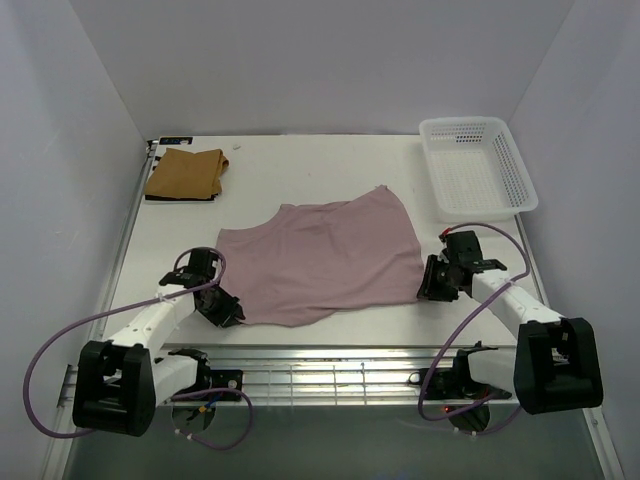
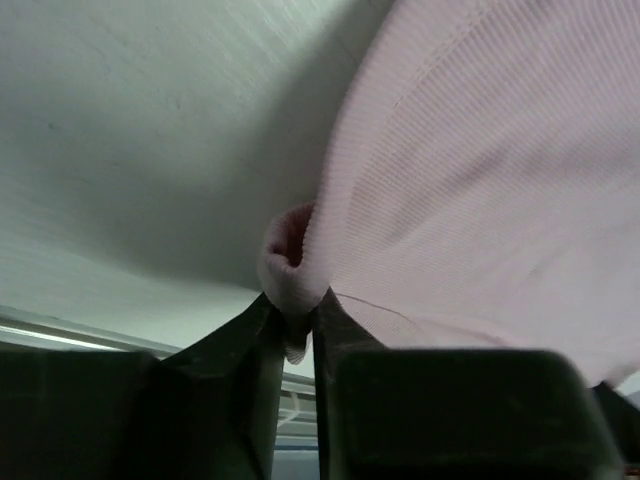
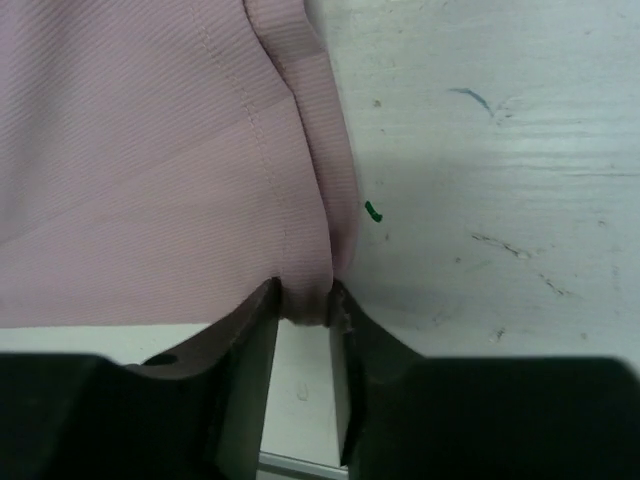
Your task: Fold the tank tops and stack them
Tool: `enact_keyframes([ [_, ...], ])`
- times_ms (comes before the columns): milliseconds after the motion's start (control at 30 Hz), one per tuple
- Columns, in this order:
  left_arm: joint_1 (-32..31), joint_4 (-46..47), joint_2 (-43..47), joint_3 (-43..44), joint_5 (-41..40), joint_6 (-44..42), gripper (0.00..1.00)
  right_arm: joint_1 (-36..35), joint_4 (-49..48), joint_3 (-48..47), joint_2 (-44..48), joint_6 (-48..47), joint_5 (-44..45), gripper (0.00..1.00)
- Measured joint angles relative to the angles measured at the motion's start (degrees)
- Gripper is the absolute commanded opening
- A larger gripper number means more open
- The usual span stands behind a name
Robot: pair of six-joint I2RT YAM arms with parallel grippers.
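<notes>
Everything here I place against the pink tank top, which lies spread out, mostly flat and slightly askew, on the white table.

Well off to its far left, the tan-brown tank top sits folded into a small rectangle near the table's back corner. A dark edge shows under its near side; I cannot tell what that is.

At the pink top's near-left corner sits my left gripper. On the left wrist camera its fingers are drawn in close, with a small rolled bunch of pink cloth pinched between the tips, so that hand has hold of the corner.

At the near end of the pink top's right edge is my right gripper. On the right wrist camera the two fingers stand narrowly apart with the hemmed edge of the pink fabric nipped between them, low against the table. A small green mark lies on the table just right of that hem.

Beyond the pink top's far-right corner, and apart from it, stands the white mesh basket.
</notes>
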State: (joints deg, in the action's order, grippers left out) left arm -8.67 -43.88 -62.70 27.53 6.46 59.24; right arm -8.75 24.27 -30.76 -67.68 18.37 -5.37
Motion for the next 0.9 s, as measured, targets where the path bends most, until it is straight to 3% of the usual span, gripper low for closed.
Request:
enact_keyframes([
  [33,0.0,0.4,-0.6,0.1,0.0,-0.1,0.16,0.1,-0.5,0.0,-0.5,-0.3,-0.7,0.18],
  [67,-0.1,0.8,-1.2,0.2,0.0,0.0,0.00,0.1,-0.7,-0.1,-1.2,0.0,-1.6,0.08],
  [167,-0.2,2.1,-2.6,1.2,-0.1,-0.7,0.00,0.1,0.7,-0.6,-1.9,0.1,-3.0,0.08],
  [433,-0.2,3.1,-3.1,2.4,-4.8,-2.2,0.00,0.1,19.8,-17.8,3.4,-0.4,-4.9,0.08],
  [567,-0.2,3.2,-3.2,2.7,-6.2,-2.7,0.00,0.1,26.5,-21.2,5.5,-0.4,-6.0,0.08],
  [800,-0.2,3.2,-6.0,5.1,-8.2,-3.7,0.00,0.0,28.0,-31.0,-12.2,-0.7,-5.7,0.08],
  [833,-0.2,3.2,-6.5,5.6,-8.5,-3.8,0.00,0.0,26.6,-33.6,-15.6,-0.7,-6.1,0.10],
  [900,-0.2,3.2,-7.4,6.5,-9.2,-4.0,0.00,-0.6,23.7,-38.6,-21.3,-0.5,-6.4,0.32],
])
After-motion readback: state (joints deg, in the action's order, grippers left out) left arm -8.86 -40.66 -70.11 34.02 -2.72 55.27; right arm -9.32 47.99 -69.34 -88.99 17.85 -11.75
